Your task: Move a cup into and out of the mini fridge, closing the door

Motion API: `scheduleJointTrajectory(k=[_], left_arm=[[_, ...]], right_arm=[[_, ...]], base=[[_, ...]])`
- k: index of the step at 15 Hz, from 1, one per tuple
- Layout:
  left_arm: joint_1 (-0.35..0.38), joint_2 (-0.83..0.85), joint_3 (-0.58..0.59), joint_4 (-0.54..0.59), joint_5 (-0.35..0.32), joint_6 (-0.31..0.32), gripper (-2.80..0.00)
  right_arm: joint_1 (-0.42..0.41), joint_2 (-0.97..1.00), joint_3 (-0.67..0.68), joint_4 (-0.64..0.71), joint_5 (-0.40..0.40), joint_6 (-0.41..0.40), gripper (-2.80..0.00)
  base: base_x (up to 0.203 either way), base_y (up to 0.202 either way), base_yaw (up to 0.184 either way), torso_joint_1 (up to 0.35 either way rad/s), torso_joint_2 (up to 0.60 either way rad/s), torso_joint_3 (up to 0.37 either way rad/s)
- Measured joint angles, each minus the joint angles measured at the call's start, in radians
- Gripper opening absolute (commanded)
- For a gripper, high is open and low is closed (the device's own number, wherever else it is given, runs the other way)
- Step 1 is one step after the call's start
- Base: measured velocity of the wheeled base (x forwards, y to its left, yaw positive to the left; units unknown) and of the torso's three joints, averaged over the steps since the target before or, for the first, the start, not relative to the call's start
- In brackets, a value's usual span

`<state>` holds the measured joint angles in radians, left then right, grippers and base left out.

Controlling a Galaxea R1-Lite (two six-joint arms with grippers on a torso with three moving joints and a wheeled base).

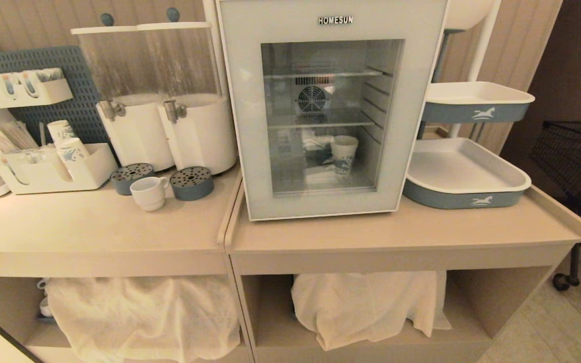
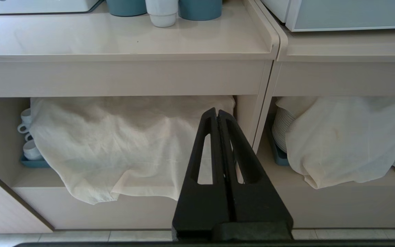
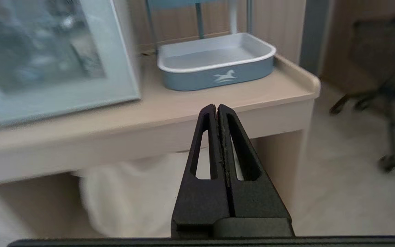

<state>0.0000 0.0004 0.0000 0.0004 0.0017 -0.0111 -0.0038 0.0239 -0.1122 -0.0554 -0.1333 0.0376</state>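
Head view: no arm or gripper in frame. Mini fridge (image 1: 331, 108) upright on the right-hand counter (image 1: 396, 229), top edge cut off by the frame. Door (image 1: 242, 126) flush against the cabinet, shut. Behind the glass, a patterned paper cup (image 1: 344, 154) on the fridge floor; items beside it blurred by reflections, not identifiable. Cup (image 1: 148, 192) on the left-hand counter (image 1: 89, 227), just in front of two round blue drip trays (image 1: 191, 183), handle toward the fridge. Contents of the lower shelves hidden under white cloths (image 1: 144, 315).

Left wrist view: left gripper (image 2: 217, 111) low, in front of the left-hand counter, pointing level at the draped lower shelf. Fingers pressed together, nothing held. Only the base of the cup (image 2: 162, 13) visible at the frame edge, between the two blue trays.

Right wrist view: heavily blurred. Right gripper (image 3: 217, 107) low, in front of the right-hand counter edge, aimed just below a blue tray, right of the door's lower corner (image 3: 81, 85). Fingers closed tight, empty.
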Motion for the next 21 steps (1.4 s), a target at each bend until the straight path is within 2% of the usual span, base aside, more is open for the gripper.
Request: scheduleJointTrajectory(k=[2,3,5,6,8,16,21], left_arm=[[0.000,0.000,0.000,0.000,0.000,0.000,-2.80],[0.000,0.000,0.000,0.000,0.000,0.000,-2.80],[0.000,0.000,0.000,0.000,0.000,0.001,-2.80],[0.000,0.000,0.000,0.000,-0.001,0.000,-2.80],[0.000,0.000,0.000,0.000,0.000,0.001,-2.80],[0.000,0.000,0.000,0.000,-0.001,0.001,-2.80],[0.000,0.000,0.000,0.000,-0.001,0.001,-2.80]], right_arm=[[0.000,-0.015,0.084,-0.092,0.006,-0.072,-2.80],[0.000,-0.019,0.095,-0.061,0.032,-0.097,-2.80],[0.001,-0.023,0.064,0.098,0.109,-0.141,-2.80],[0.001,-0.023,0.051,0.175,0.153,-0.126,-2.80],[0.001,-0.024,0.033,0.281,0.145,-0.073,-2.80],[0.001,-0.026,0.026,0.279,0.137,-0.051,-2.80],[0.000,-0.026,0.026,0.280,0.136,-0.051,-2.80]], base=[[0.000,0.000,0.000,0.000,0.00,0.000],[0.000,0.000,0.000,0.000,0.00,0.000],[0.000,0.000,0.000,0.000,0.00,0.000],[0.000,0.000,0.000,0.000,0.00,0.000],[0.000,0.000,0.000,0.000,0.00,0.000],[0.001,0.009,-0.001,0.000,0.00,0.000],[0.001,0.181,-0.001,0.001,0.00,0.003]])
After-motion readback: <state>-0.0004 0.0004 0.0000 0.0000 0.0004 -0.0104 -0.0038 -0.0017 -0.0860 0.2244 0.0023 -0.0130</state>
